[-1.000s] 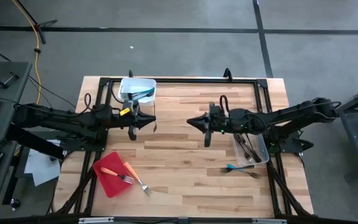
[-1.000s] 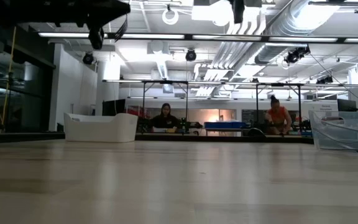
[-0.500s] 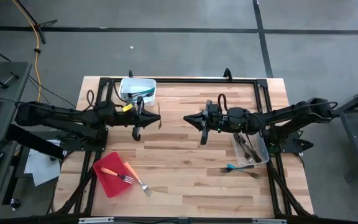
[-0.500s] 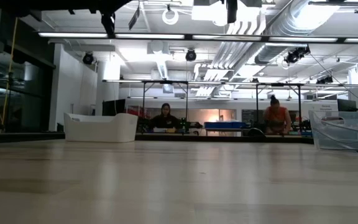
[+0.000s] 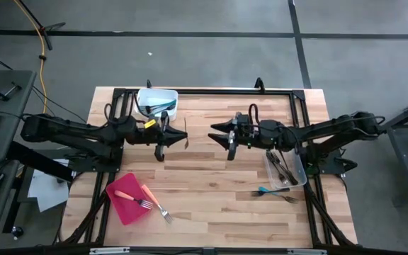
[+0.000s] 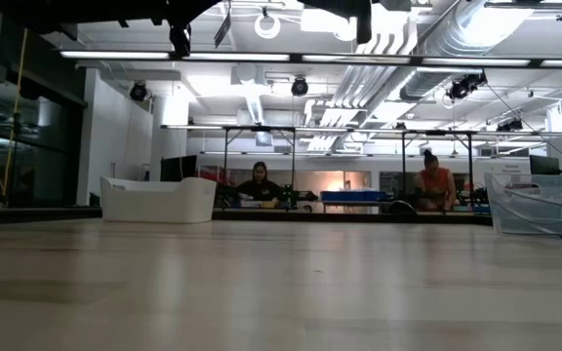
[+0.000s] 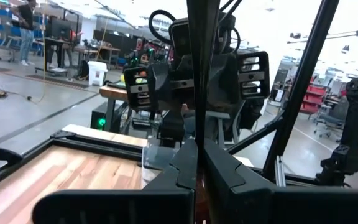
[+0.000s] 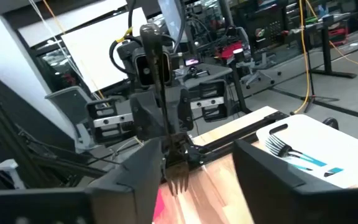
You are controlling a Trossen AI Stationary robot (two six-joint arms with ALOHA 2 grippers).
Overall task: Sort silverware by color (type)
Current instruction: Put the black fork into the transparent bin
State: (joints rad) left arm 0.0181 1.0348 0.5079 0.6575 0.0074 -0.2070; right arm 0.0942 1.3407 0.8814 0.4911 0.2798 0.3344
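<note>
While both arms reach toward the middle of the wooden surface, they face each other tip to tip with a small gap between them. The left gripper is stretched out level from the left side, and its fingers are closed tight on a slim dark fork, which stands upright between them; in the right wrist view the same fork hangs with its tines pointing down. The right gripper comes level from the right side, and its fingers stand wide apart with nothing between them, near the fork but not touching it. Both grippers are raised above the surface, since the low view shows only dark parts at the upper edge. Behind the left arm, a white tub at the far edge holds teal-blue utensils. Beside the right arm, a clear tub holds dark utensils, and just in front of it a teal-blue utensil and a dark fork lie on the wood. At the near left, a red tray carries an orange-handled fork, and a second orange-handled fork lies partly over its edge. Two people sit in the room far behind.
</note>
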